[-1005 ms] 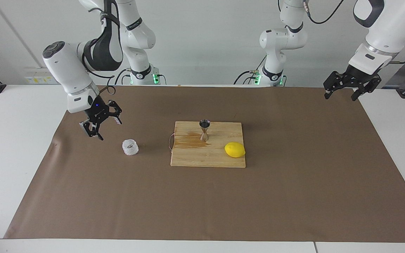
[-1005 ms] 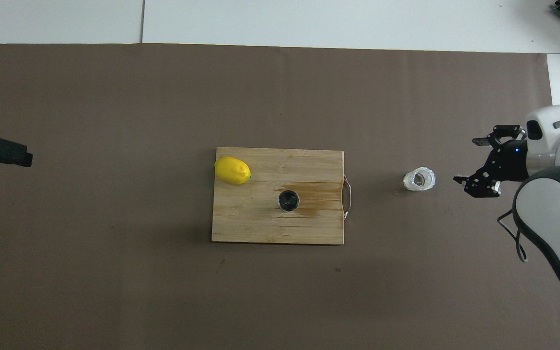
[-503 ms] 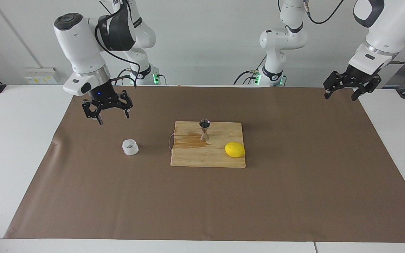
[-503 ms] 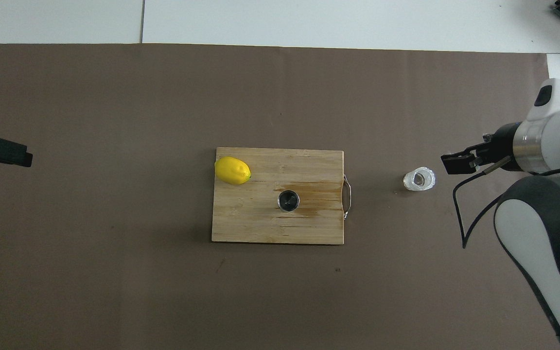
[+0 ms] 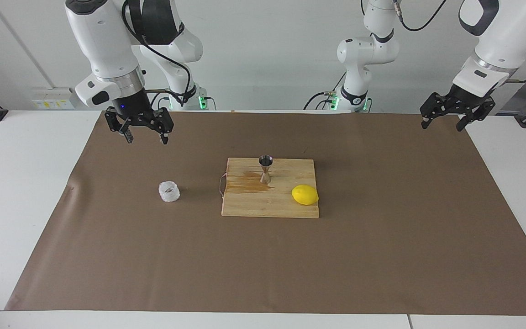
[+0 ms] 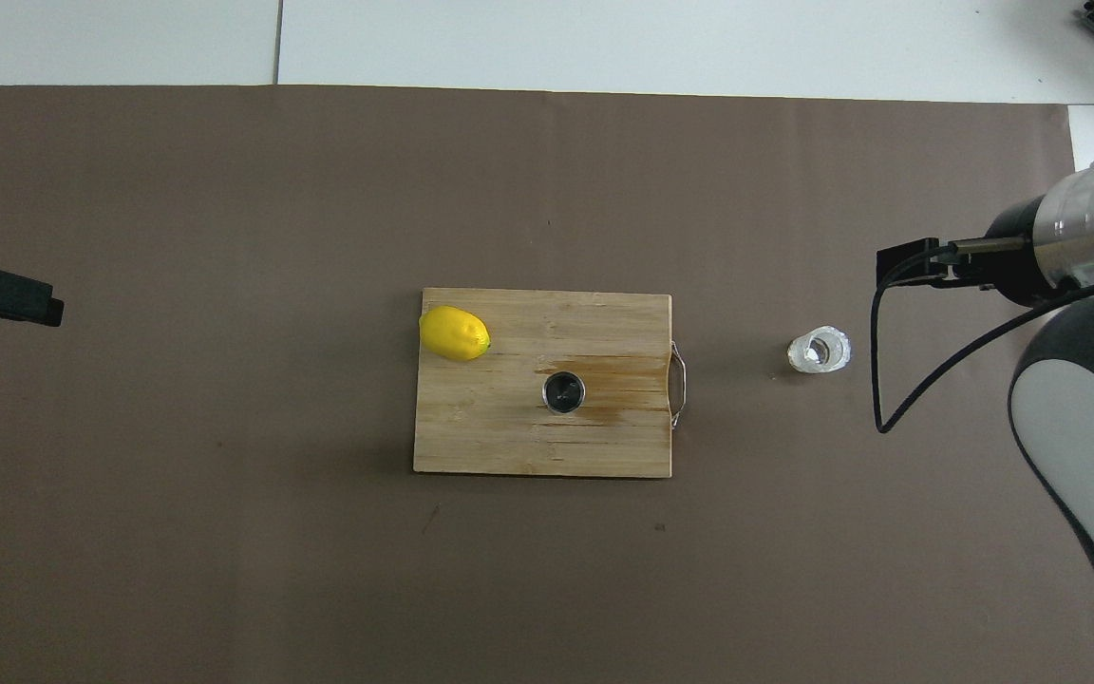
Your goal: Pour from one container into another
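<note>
The squat clear cut-glass cup [image 5: 169,191] [image 6: 819,351] stands upright on the brown mat, between the cutting board and the right arm's end of the table. The steel hourglass jigger [image 5: 265,169] [image 6: 564,392] stands upright on the wooden cutting board [image 5: 270,205] [image 6: 509,446]. My right gripper [image 5: 146,139] [image 6: 908,264] hangs open and empty, high over the mat, apart from the cup. At the left arm's end my left gripper [image 5: 441,127] [image 6: 1,296] waits raised, open and empty.
A yellow lemon [image 5: 305,195] [image 6: 454,333] lies on the board's corner toward the left arm's end. A wet brown stain [image 5: 247,180] spreads on the board beside the jigger. A wire handle [image 6: 679,385] sticks out from the board toward the cup.
My right gripper has risen from low beside the glass cup and twisted at the wrist, staying open. The cup, jigger, lemon and left arm have not moved.
</note>
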